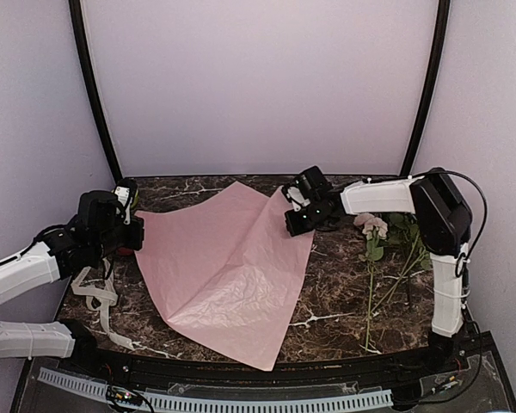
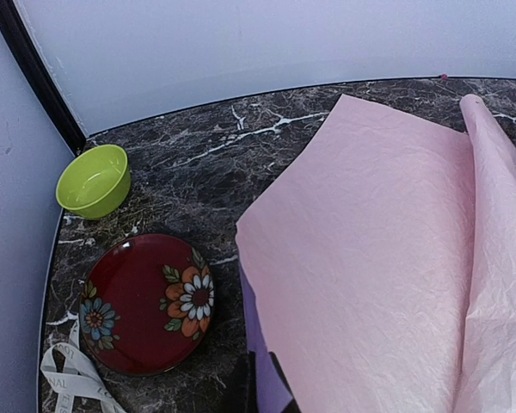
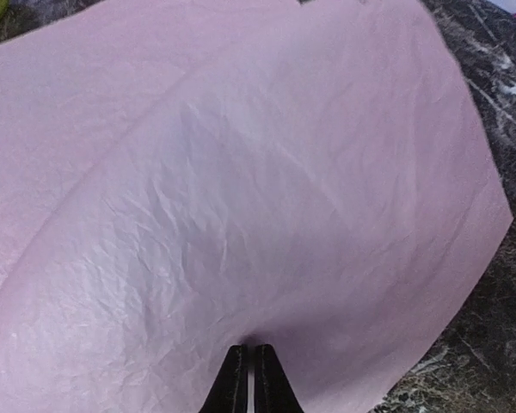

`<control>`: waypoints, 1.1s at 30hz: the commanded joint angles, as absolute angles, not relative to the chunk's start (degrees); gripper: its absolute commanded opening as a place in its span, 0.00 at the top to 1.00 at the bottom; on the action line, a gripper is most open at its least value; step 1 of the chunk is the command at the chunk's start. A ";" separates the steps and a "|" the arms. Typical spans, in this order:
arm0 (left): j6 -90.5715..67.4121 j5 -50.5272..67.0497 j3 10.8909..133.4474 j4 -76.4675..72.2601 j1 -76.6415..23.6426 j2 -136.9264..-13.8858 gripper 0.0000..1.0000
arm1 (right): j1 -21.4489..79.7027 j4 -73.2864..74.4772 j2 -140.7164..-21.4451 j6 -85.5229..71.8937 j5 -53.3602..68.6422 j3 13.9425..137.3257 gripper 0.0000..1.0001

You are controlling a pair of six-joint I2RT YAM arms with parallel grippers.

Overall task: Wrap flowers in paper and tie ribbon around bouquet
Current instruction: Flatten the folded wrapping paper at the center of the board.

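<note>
Well, the left gripper (image 2: 260,387) pinches the paper (image 1: 228,258) at nine o'clock, the right gripper (image 3: 248,379) at two, both jaws closed on it.

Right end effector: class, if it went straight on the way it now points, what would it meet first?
The paper: the right end effector is shut on its near edge, and the sheet fills the view straight ahead. How far it lifts off the table is unclear.
</note>
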State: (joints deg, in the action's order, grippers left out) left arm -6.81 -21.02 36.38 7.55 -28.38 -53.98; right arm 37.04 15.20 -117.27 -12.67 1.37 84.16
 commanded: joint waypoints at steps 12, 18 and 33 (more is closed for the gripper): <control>-8.69 -19.94 35.86 7.79 -28.06 -55.73 1.00 | 37.09 18.47 -111.84 -17.12 -2.32 62.51 1.00; -9.29 -20.75 35.86 7.42 -28.07 -56.69 1.00 | 37.40 21.94 -103.02 -22.69 -5.39 51.34 1.00; -8.41 -24.48 38.98 -1.74 -27.43 -72.79 1.00 | 37.36 30.33 -91.83 -23.77 -2.73 47.98 1.00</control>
State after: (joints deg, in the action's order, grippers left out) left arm -8.86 -21.96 37.50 2.70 -28.05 -70.22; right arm 37.12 23.59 -92.75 -23.22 -3.88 48.42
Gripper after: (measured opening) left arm 0.005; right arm 0.004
